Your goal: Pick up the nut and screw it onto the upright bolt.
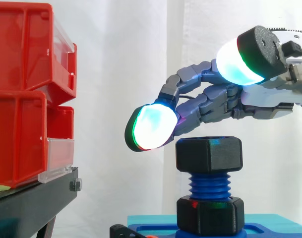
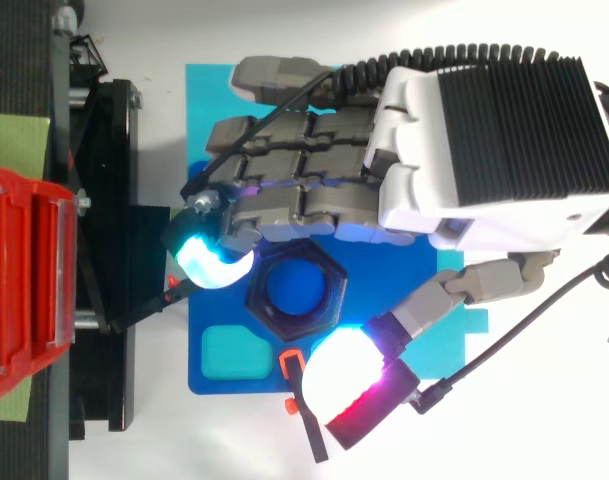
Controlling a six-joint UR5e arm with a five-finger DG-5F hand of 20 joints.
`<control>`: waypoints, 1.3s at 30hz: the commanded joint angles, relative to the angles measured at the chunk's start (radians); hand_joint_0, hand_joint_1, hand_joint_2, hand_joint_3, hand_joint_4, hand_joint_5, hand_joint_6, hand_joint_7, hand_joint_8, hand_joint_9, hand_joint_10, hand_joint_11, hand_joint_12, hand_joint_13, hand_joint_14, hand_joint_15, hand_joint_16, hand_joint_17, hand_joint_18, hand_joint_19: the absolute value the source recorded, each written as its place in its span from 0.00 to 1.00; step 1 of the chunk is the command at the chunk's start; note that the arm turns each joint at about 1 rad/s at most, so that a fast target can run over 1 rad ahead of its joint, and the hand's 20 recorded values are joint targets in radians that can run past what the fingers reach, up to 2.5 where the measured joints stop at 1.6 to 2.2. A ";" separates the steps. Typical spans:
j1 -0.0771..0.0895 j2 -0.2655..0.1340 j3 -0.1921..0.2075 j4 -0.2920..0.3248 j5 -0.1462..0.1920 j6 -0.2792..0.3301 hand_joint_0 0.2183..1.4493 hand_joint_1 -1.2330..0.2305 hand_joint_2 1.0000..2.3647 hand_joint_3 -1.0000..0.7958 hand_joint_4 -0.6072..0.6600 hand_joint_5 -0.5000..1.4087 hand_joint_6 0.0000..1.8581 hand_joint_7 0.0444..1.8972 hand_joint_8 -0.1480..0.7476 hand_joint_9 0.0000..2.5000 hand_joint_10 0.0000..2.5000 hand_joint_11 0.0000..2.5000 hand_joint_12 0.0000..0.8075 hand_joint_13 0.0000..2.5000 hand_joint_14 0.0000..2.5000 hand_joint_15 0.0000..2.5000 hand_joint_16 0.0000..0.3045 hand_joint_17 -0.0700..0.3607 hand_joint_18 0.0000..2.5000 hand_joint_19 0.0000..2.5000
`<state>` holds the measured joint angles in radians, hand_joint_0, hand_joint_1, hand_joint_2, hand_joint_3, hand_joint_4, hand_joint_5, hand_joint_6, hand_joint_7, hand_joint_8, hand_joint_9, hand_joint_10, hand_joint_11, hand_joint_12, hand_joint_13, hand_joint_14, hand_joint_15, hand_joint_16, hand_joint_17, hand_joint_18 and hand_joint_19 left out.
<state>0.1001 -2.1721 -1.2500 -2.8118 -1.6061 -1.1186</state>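
Hand (image 1: pixel 225 104) above nut (image 1: pixel 209 154), bolt (image 1: pixel 209 185) upright

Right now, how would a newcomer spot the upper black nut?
A blue threaded bolt stands upright on the blue base plate. The upper nut sits at its top, under the robot hand; the matching lower nut sits at the bolt's foot.

Nuts: two, black, upper nut (image 1: pixel 209 154) and lower nut (image 1: pixel 210 214), lower centre.
Bolt (image 1: pixel 209 186): one, blue.
Red bins: two, upper bin (image 1: pixel 22 44) and lower bin (image 1: pixel 17 141), left edge.
Hand (image 1: pixel 220 101): one, upper right.
Blue base (image 2: pixel 209 310): one.
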 commanded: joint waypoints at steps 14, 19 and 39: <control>0.006 0.000 0.000 -0.021 -0.005 0.002 0.20 0.67 0.00 0.28 0.67 0.21 0.27 0.46 0.50 0.24 0.00 0.00 0.50 0.19 0.00 0.00 0.23 0.53 0.10 0.00; 0.003 0.000 0.000 -0.044 -0.009 0.002 0.21 0.67 0.00 0.28 0.69 0.22 0.27 0.51 0.51 0.26 0.00 0.00 0.49 0.21 0.00 0.00 0.21 0.50 0.11 0.00; -0.051 0.000 0.000 -0.069 -0.044 -0.006 0.23 0.63 0.00 0.28 0.67 0.26 0.27 0.74 0.53 0.39 0.00 0.00 0.45 0.31 0.00 0.00 0.18 0.45 0.23 0.00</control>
<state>0.0599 -2.1716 -1.2510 -2.8754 -1.6437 -1.1236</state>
